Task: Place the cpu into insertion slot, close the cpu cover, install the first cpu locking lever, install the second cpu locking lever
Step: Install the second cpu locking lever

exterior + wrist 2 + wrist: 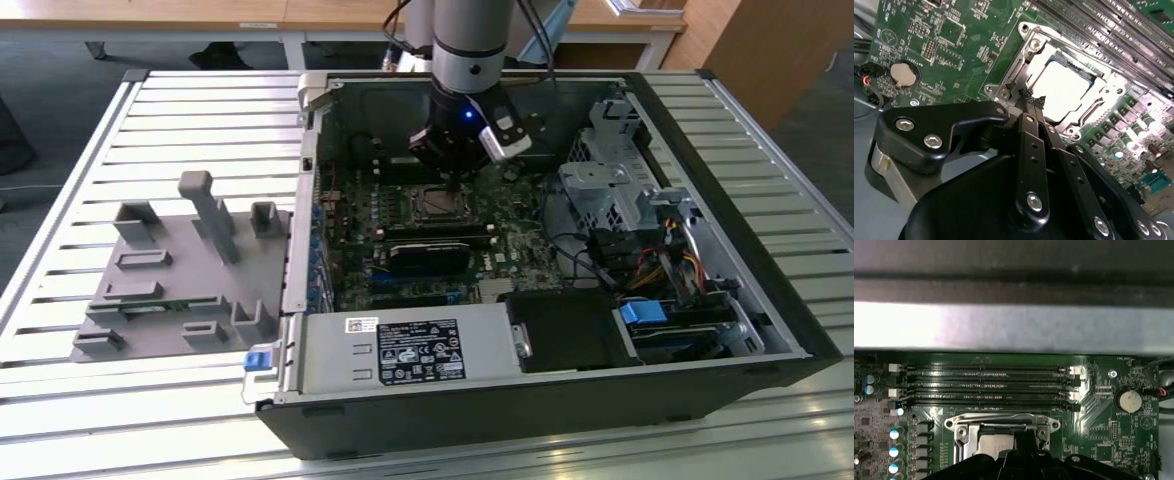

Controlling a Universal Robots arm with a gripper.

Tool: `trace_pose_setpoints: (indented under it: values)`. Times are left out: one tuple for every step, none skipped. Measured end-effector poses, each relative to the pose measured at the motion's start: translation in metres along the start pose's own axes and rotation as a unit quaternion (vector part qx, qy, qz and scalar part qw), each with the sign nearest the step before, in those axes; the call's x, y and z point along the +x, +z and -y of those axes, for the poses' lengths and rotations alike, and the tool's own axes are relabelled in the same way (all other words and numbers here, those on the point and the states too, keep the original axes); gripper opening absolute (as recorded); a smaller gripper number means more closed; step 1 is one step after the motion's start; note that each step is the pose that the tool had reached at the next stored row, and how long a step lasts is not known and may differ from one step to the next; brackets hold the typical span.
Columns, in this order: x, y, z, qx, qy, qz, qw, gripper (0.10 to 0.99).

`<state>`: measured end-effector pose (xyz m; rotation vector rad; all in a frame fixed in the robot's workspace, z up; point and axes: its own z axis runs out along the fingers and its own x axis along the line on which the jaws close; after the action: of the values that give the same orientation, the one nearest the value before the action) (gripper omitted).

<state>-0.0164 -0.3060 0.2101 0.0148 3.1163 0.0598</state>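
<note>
In the exterior view my gripper [455,166] reaches down into the open computer case, just behind the insertion slot [435,204]. In the second wrist view the gripper [1029,98] is shut, its two black fingers [1025,131] pressed together with their tips at the edge of the socket. The cpu [1064,89] lies in the slot with its bright silver face up. The cpu cover [1032,49] lies flat around it as a silvery frame. The first wrist view shows the cover [999,420] and cpu [992,445] partly behind the gripper. I cannot make out the locking levers.
Long black memory slots [989,385] run beside the socket, and a coin battery [1130,401] sits on the green board. A black heatsink [427,256], the power supply box [400,351] and a drive cage [607,190] crowd the case. A grey fixture [174,270] stands outside it.
</note>
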Motion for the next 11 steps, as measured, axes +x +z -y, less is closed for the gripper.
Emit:
trace_pose_setpoints:
  values:
    - [0.0000,0.0000,0.0005,0.0000,0.000,0.0000,1.0000,0.114]
    - [0.0000,0.0000,0.0006,-0.0001,0.000,0.0000,1.0000,0.114]
    - [0.0000,-0.0001,0.0007,0.0000,0.000,0.0000,1.0000,0.114]
    - [0.0000,-0.0005,0.0008,0.0001,0.000,-0.0001,1.0000,0.114]
    - [0.0000,-0.0012,0.0008,0.0001,0.000,0.0000,1.0000,0.114]
    - [-0.0001,-0.0021,0.0007,0.0000,0.000,0.0000,1.0000,0.114]
    - [-0.0001,-0.0035,0.0007,0.0000,0.000,0.0000,1.0000,0.114]
    - [-0.0001,-0.0052,0.0006,0.0000,0.000,0.0000,1.0000,0.114]
    - [-0.0002,-0.0070,0.0005,0.0000,0.000,0.0000,1.0000,0.114]
    - [-0.0002,-0.0086,0.0005,0.0000,0.000,0.0000,1.0000,0.114]
    - [-0.0003,-0.0104,0.0004,0.0000,0.000,0.0000,1.0000,0.114]
